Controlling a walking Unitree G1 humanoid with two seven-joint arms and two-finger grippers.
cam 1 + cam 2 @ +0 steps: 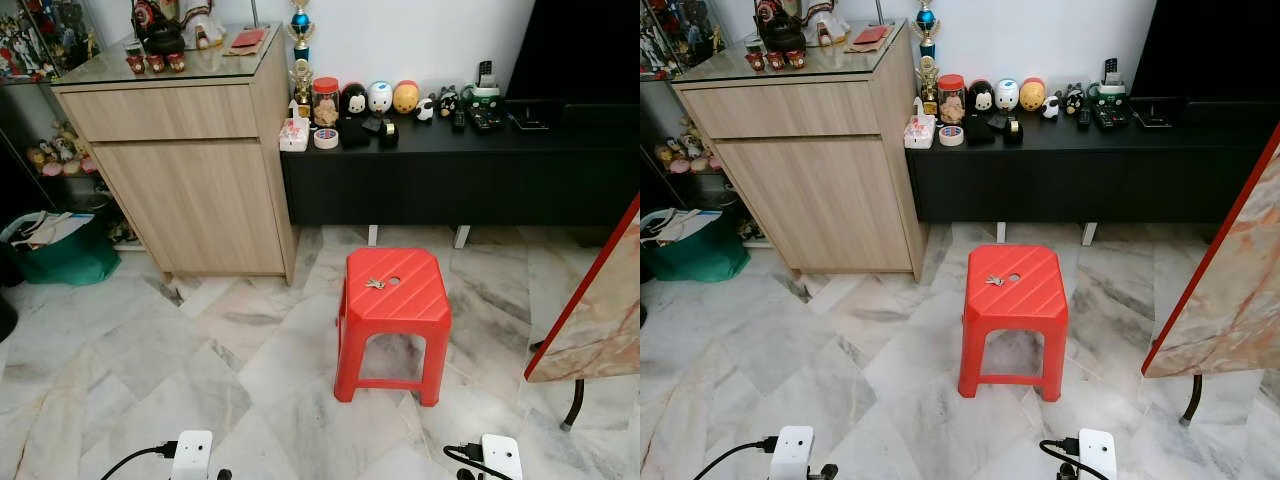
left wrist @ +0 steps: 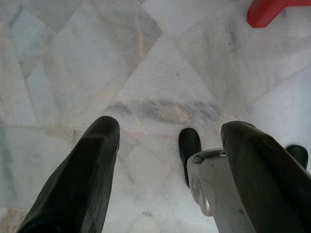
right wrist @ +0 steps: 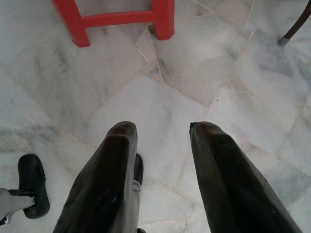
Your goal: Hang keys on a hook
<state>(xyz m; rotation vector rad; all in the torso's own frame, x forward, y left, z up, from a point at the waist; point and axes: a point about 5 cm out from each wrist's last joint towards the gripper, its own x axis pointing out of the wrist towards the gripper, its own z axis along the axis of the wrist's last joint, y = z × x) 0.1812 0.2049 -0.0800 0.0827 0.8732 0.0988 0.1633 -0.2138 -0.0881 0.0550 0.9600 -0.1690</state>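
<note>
A small bunch of silver keys (image 1: 375, 284) lies on top of a red plastic stool (image 1: 394, 310) standing on the marble floor ahead of me. Both arms hang low at my sides, well short of the stool. My left gripper (image 2: 167, 133) points down at the floor with its two black fingers apart and nothing between them. My right gripper (image 3: 160, 128) is likewise open over bare floor, with the stool's red legs (image 3: 116, 19) beyond it. No hook can be made out.
A light wooden cabinet (image 1: 190, 170) stands at the left, a low black TV bench (image 1: 450, 170) with figurines along the back wall. A tilted marble-patterned board (image 1: 600, 310) with a dark leg is at the right. A green bag (image 1: 65, 250) sits far left.
</note>
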